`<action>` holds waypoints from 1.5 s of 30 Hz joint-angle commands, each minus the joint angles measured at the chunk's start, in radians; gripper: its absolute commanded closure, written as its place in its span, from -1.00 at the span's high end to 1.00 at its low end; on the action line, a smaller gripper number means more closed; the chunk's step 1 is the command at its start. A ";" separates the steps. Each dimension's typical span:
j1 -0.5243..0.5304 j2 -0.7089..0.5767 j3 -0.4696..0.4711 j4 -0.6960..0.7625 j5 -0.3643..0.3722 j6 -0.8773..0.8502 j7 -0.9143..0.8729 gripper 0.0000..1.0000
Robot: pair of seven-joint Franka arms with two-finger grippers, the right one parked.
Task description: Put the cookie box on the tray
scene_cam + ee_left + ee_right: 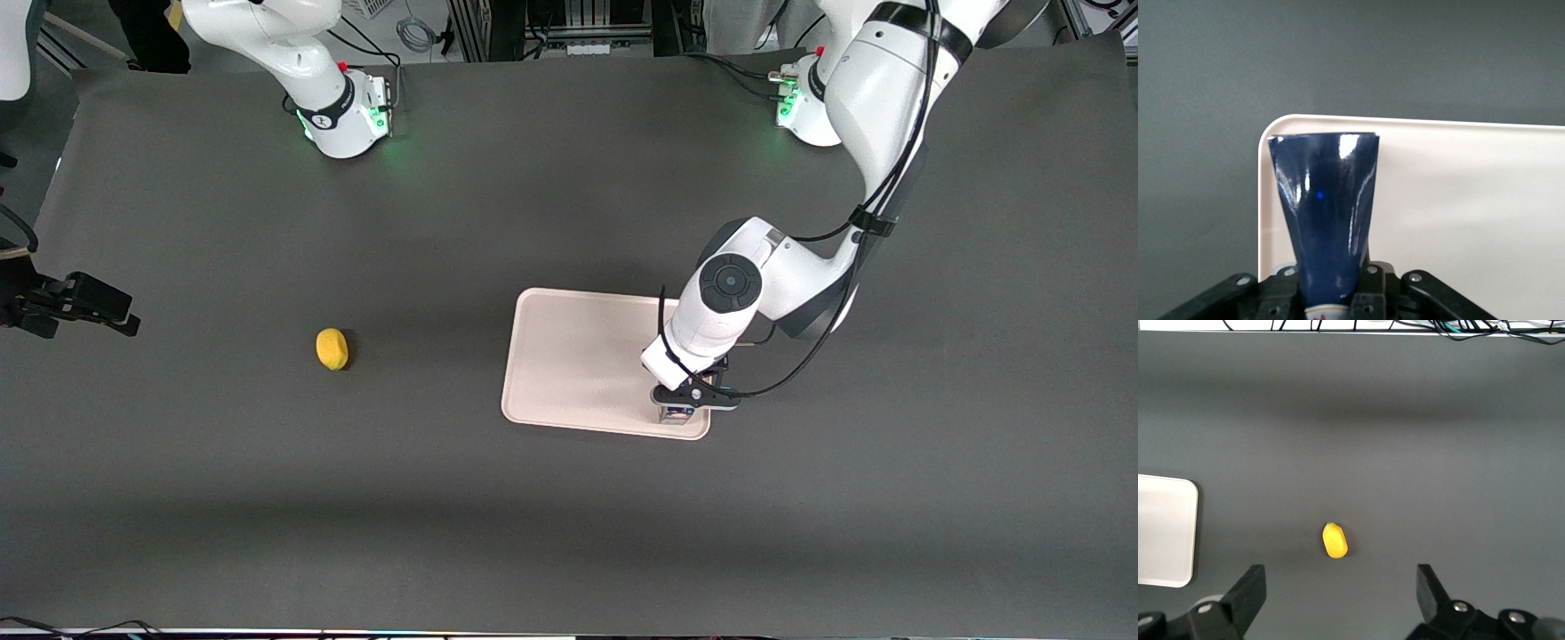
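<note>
The dark grey table (267, 498) takes up pretty much everything. On it sits the tray (569, 356), pale pink, roughly mid-table. The left arm's gripper (677, 411) hangs over the tray's corner that's nearest the front camera, on the working arm's side. It's pinching the cookie box (1325, 220), which stands upright between the fingers, sticking straight out from them toward the tray's corner. The little yellow object (332, 348) lies off toward the parked arm's end of the table, well apart from the tray.
</note>
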 commanded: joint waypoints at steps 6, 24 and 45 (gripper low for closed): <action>-0.001 -0.002 0.003 -0.022 0.045 0.015 -0.014 -0.72; 0.001 0.020 0.012 -0.024 0.062 0.060 -0.027 0.26; 0.014 -0.025 0.018 -0.021 0.054 0.038 -0.011 1.00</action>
